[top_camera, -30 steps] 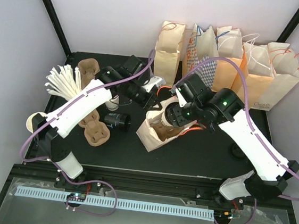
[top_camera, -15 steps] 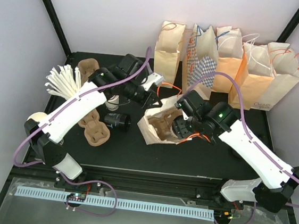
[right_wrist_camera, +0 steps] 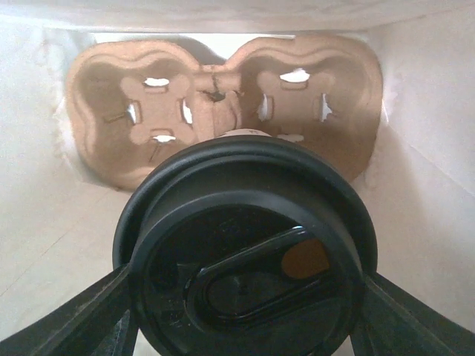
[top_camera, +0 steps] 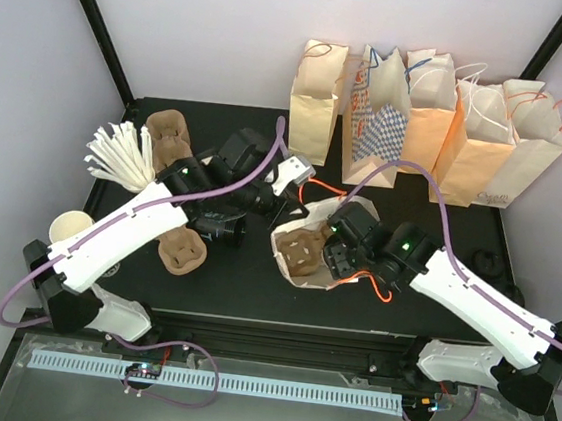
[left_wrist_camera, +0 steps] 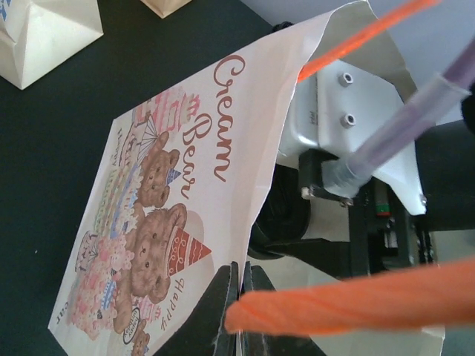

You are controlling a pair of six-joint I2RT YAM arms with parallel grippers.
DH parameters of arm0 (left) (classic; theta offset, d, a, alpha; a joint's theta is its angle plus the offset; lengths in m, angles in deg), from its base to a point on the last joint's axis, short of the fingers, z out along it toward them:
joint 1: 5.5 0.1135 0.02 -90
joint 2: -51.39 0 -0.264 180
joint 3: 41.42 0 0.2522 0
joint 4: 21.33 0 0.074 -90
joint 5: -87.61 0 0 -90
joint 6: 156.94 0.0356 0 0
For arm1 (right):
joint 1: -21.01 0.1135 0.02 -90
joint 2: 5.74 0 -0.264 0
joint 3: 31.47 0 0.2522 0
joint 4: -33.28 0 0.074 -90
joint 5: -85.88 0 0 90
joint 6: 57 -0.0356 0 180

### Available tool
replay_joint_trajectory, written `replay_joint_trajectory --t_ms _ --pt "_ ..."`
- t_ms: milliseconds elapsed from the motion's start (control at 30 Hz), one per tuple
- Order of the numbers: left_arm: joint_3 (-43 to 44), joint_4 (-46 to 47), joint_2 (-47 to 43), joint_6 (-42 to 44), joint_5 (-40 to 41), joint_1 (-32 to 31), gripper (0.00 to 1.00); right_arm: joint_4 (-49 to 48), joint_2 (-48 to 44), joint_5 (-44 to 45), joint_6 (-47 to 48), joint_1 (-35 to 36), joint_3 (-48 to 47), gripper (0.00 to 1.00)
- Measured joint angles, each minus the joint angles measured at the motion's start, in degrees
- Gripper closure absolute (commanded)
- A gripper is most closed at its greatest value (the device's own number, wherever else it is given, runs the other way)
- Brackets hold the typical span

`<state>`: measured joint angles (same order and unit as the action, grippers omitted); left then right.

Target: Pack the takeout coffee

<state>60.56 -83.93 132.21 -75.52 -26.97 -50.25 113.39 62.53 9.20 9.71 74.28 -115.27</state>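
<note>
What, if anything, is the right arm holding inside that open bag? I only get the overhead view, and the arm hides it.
Observer: The right wrist camera shows the right gripper clamped on the takeout coffee, its black lid facing the lens.
Operator: Is it seated in the carrier?
Observer: Not by that camera: both sockets of the carrier show empty beyond the lid.
Operator: Who holds the bag open?
Observer: The left wrist camera shows the left gripper shut on the rim of the bag, beside its orange handle.
</note>
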Motion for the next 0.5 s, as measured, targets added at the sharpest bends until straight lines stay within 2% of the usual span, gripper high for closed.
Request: replay_joint_trajectory --t_ms 167,500 --pt "-6.4 4.3 -4.2 -1.9 1.7 -1.1 0.96 -1.9 -2.2 4.3 -3.6 1.3 4.5 0.44" --pt "-9.7 9.3 -4.7 -6.1 1.2 -2.9 0.95 -8.4 -6.2 8.2 -9.7 1.4 11.0 0.44"
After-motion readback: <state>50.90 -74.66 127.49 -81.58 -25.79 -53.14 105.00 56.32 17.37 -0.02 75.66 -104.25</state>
